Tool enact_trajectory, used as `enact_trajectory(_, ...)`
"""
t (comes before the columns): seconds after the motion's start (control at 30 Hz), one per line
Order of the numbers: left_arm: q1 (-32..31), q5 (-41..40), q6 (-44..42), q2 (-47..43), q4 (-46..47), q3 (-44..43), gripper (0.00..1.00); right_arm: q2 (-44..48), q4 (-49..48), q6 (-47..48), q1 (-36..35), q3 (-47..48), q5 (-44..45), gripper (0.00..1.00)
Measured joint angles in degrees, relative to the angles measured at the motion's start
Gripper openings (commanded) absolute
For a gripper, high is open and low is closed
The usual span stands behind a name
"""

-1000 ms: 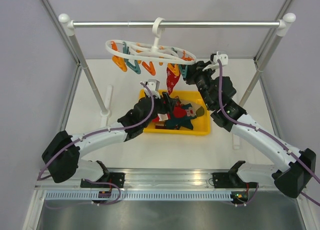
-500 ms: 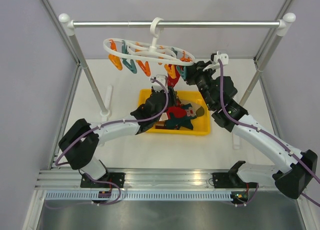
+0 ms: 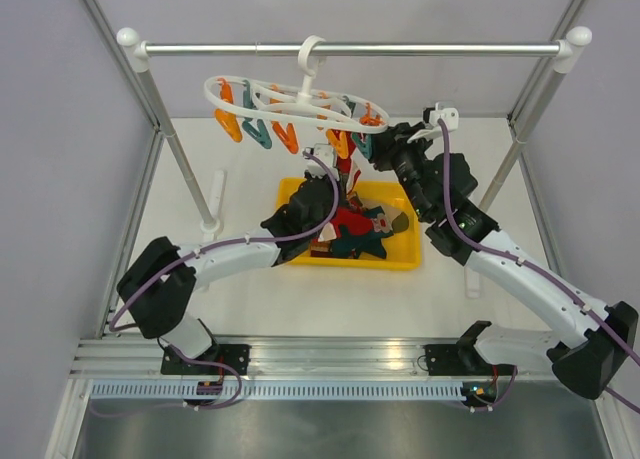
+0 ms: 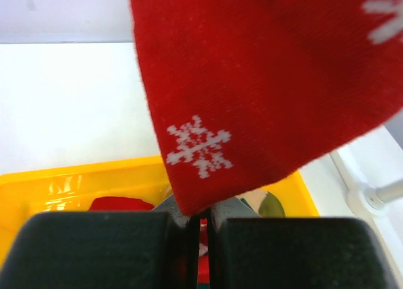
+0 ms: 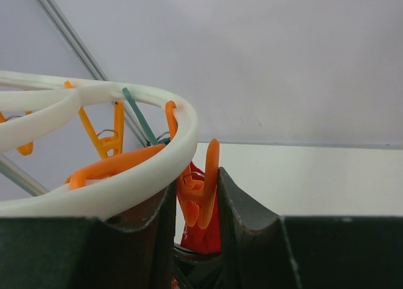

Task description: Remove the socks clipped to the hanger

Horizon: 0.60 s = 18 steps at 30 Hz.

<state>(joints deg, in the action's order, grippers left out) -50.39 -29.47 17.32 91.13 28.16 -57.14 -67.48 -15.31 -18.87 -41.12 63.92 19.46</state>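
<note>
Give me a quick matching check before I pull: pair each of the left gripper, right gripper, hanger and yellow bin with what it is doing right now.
Things:
1. left gripper
2. right gripper
3. hanger
4. yellow bin

States:
A. holds loose socks below the hanger
B. closed on an orange peg
C. hooked over the metal rail
D. pinching the lower edge of the red snowflake sock

Pairs: 1-D, 2-B, 3-C, 4-A
</note>
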Motion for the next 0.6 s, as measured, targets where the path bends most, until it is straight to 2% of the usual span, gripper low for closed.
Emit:
enact_trajectory(0.13,-0.1,5.5,0.1,-2.5,-0.2,1.3,0.02,1.8,1.0,0.1,0.0,0.0,0.0,0.42)
enact_trajectory(0.17,-0.3,7.1,0.2,-3.5,-0.2,1.7,0.02,2.4,1.1,0.1,0.0,-0.2,0.0,0.5)
enact_trajectory(0.27,-0.5,11.9,1.0,-5.8,-0.3,2.5,0.02,5.1,1.3,0.0,0.0,-1.4,-0.3,0.62)
enact_trajectory(0.47,-0.8,20.9,3.0,-8.3,-1.0,2.6,0.02,11.2,2.4,-0.3,0.0,-5.2,-1.7,0.71)
enact_trajectory(0.6,-0.9,25.5,4.3,-9.3,-2.3,3.0,0.02,16.1,3.8,-0.7,0.0,-9.3,-2.1,0.7)
